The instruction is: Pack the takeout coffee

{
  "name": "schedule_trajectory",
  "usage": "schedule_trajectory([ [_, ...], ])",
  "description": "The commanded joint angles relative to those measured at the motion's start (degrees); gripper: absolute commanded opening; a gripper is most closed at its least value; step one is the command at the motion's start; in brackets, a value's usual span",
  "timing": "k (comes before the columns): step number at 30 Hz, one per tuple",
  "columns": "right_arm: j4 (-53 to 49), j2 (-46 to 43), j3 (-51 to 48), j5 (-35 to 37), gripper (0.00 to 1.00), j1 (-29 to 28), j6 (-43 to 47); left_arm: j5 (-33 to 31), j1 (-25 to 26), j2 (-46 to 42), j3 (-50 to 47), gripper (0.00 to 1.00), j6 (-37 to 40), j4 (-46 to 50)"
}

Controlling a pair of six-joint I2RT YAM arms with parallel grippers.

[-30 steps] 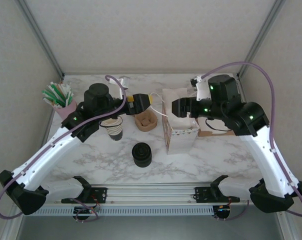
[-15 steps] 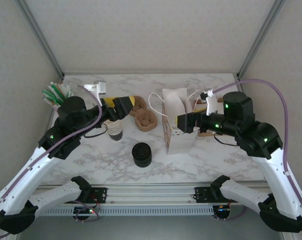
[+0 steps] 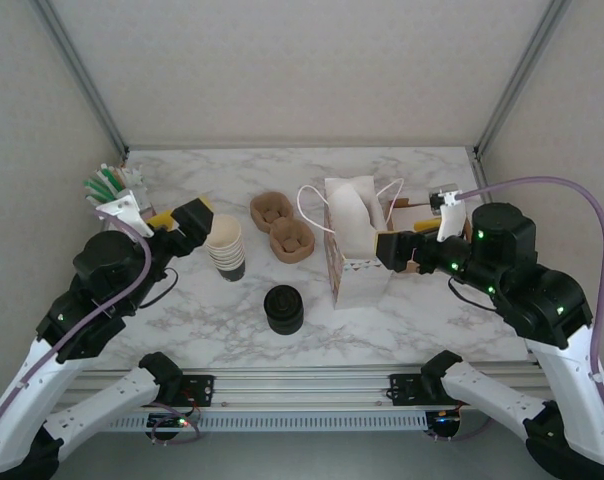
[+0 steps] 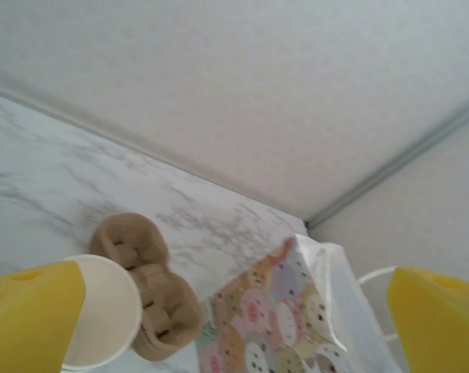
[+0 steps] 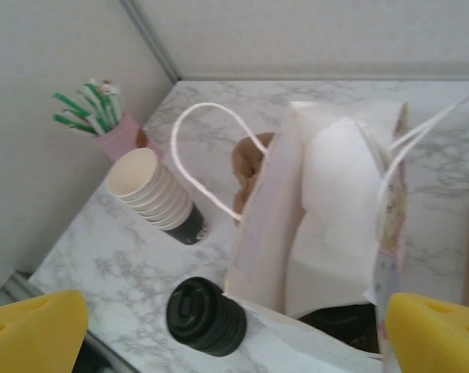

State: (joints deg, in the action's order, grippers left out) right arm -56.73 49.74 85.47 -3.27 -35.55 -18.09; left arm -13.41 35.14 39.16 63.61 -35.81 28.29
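Observation:
A patterned paper bag [image 3: 357,245] with white handles stands open right of centre. In the right wrist view, a dark rounded shape [image 5: 345,323] deep inside the bag [image 5: 320,210] looks like the black lid of the takeout coffee; its body is hidden. My right gripper [image 3: 394,250] hovers open just right of the bag's mouth, and its yellow pads [image 5: 33,332] hold nothing. My left gripper [image 3: 182,220] is open and empty, raised left of the stacked cream cups [image 3: 225,248]. From the left wrist, the bag [image 4: 281,311] shows between the widely spread jaws.
A stack of black lids [image 3: 283,308] sits in front of the bag. A brown two-cup pulp carrier lies right of the cup stack. A pink cup of green straws [image 3: 112,188] stands at the far left. A brown item [image 3: 412,262] lies right of the bag.
My right gripper has opened fully and drawn back right. My left arm has pulled back left and toward the near edge, away from the carrier.

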Motion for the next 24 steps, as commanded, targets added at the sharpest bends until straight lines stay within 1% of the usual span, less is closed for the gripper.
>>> schedule_trajectory([
  [1,-1.08,1.57,2.33,4.92,0.99,-0.24,2.22,-7.11,-0.33,0.86,-0.69,1.00,-0.09,3.03],
  [6,-2.98,6.68,6.49,8.67,0.99,0.57,2.53,-11.28,-1.70,4.58,1.78,1.00,1.30,4.46],
  [9,-3.33,9.41,8.93,8.17,0.99,3.29,2.71,-10.43,-4.64,7.10,3.79,1.00,2.60,4.73],
  [12,-3.48,12.24,11.11,4.15,0.99,9.10,2.08,-7.49,-8.95,9.75,5.96,1.00,3.84,5.56],
  [16,-3.11,14.64,12.37,-1.91,0.99,19.29,-0.17,-4.32,-15.60,11.92,7.10,1.00,5.12,7.13],
  [18,-2.72,15.05,11.90,-4.39,0.99,24.58,-1.28,-2.96,-19.26,12.02,6.00,1.00,5.40,7.32],
  [20,-1.59,14.79,10.15,-7.17,0.99,29.63,-2.77,0.69,-23.78,11.43,3.80,1.00,5.40,6.59],
  [24,1.10,13.85,5.21,-14.09,0.99,40.30,-5.62,8.10,-31.11,9.68,-1.73,1.00,4.55,4.30],
])
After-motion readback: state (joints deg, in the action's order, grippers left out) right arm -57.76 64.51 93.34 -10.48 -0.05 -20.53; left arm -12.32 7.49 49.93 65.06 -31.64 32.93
